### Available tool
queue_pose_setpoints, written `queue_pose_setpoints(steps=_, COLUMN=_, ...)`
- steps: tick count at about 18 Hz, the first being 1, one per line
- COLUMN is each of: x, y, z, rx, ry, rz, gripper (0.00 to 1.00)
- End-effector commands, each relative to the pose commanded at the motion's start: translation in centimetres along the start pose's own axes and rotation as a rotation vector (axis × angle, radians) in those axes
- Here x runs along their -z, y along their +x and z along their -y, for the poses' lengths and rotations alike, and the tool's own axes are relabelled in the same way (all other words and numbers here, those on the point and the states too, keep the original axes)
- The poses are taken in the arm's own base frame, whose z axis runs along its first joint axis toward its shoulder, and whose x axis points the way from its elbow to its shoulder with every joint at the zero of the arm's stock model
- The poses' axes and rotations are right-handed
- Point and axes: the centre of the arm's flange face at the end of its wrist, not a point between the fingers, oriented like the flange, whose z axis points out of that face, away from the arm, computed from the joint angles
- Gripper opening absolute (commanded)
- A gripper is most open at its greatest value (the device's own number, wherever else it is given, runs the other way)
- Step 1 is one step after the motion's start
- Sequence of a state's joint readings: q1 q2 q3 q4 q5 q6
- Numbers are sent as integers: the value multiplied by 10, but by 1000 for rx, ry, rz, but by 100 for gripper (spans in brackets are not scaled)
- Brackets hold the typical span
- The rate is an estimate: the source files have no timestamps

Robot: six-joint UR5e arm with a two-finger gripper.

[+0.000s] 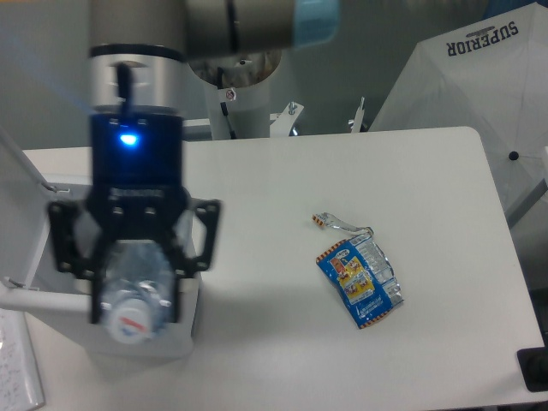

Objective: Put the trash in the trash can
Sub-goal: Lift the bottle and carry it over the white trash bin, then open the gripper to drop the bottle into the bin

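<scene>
The gripper [134, 295] hangs over the trash can [184, 330] at the table's [257, 205] left edge, its two black fingers closed around the crushed clear plastic bottle [135, 287], which points cap-first toward the camera, the white cap with its red and blue mark lowest in view. A blue light glows on the dark wrist body above the fingers. The bottle and gripper cover most of the bin's opening, so only the white front wall and right corner of the trash can show beneath them, with part of the raised lid [26, 167] visible at the far left. The blue snack wrapper [360, 278] lies flat on the table toward its right edge, well apart from the bin, yellow print facing up and a crinkled silver strip sticking out from its far end. A white umbrella [467, 73] with dark lettering stands beyond the table's far right corner.
</scene>
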State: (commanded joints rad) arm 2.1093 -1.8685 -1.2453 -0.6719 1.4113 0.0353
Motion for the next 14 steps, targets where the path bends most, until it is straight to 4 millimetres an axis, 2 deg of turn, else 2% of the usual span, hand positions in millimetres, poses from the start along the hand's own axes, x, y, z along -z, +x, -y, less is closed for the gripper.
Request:
queue_pose_setpoints(steps=2, x=-5, y=2, z=-16, rx=3, ry=-32, rz=-4, gripper=65)
queue_pose_setpoints(steps=5, x=-16, y=2, z=-22, rx=6, ry=-50, rz=-7, gripper=69)
queue_pose_setpoints(steps=12, x=-35, y=3, z=-32, rx=6, ry=-83, rz=-11, gripper=69)
queue_pose_setpoints(steps=13, x=-36, y=3, z=-33, rx=7, ry=-84, rz=-11, gripper=70)
queue_pose_setpoints(steps=14, x=-36, y=3, z=-34, rx=5, ry=-86, rz=-11, gripper=76)
